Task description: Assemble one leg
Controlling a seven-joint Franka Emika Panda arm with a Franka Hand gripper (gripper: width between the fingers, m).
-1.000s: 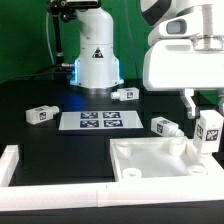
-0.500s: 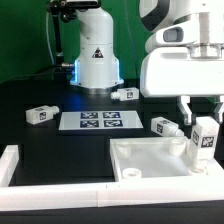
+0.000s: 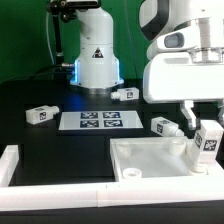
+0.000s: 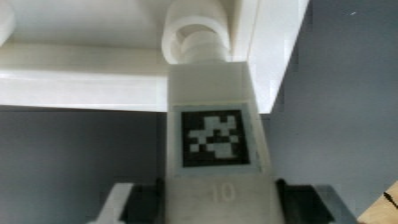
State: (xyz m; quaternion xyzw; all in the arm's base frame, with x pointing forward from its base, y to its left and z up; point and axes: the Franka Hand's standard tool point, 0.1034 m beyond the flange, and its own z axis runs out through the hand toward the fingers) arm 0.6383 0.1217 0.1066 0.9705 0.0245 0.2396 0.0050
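My gripper (image 3: 203,128) is shut on a white leg (image 3: 206,143) with a black-and-white tag, held upright over the right end of the white tabletop (image 3: 150,160). In the wrist view the leg (image 4: 214,120) fills the middle between my fingers (image 4: 135,200), its tip close to a round corner hole (image 4: 199,42) of the tabletop (image 4: 71,70). I cannot tell whether the tip touches. Three more legs lie on the table: one at the exterior view's left (image 3: 39,114), one near the robot base (image 3: 124,94), one beside the tabletop (image 3: 166,126).
The marker board (image 3: 94,121) lies flat in the middle of the black table. The white robot base (image 3: 97,55) stands behind it. A white rail (image 3: 40,185) runs along the table's front and left edges.
My gripper has moved down with the leg in it, bringing the leg lower toward the tabletop's right corner. The other legs have not moved.
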